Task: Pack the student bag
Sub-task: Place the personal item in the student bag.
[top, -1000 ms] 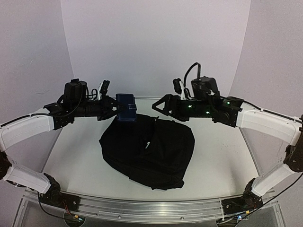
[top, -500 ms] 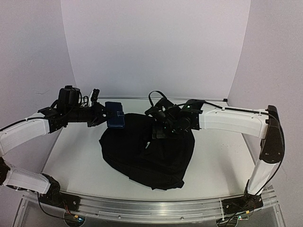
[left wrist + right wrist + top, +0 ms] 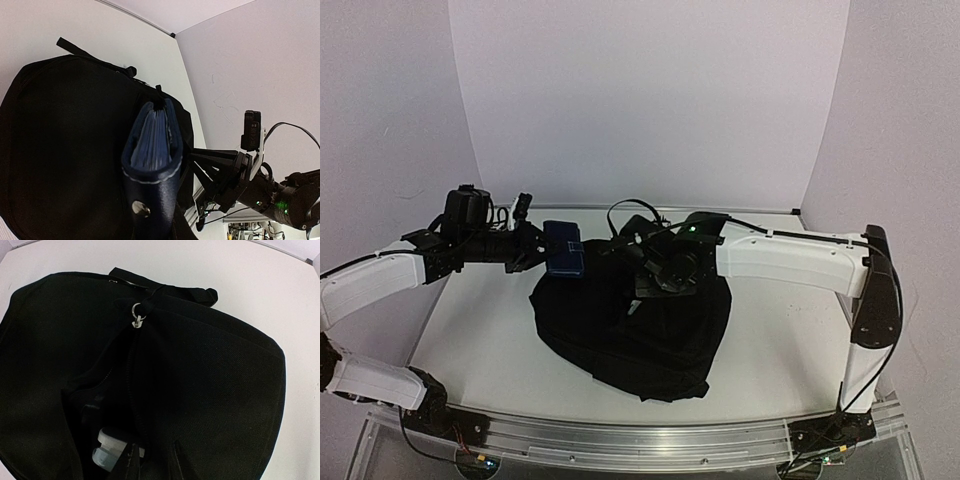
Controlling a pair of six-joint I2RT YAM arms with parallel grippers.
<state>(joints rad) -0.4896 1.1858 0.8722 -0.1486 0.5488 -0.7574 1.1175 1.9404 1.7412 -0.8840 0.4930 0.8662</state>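
Where the wallet [image 3: 563, 250] hangs, the right pincer [image 3: 153, 458] crowds the student bag [image 3: 650, 335].

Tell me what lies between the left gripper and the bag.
Only the blue pouch, held in the left gripper, with the bag behind it. The left wrist view shows this; whether they touch is unclear.

No legible text, brand or number anywhere, neither on the student bag [image 3: 660, 340] nor the blue pouch [image 3: 564, 250]

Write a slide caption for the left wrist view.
Dark blue pouch held close to the black student bag, right arm alongside.
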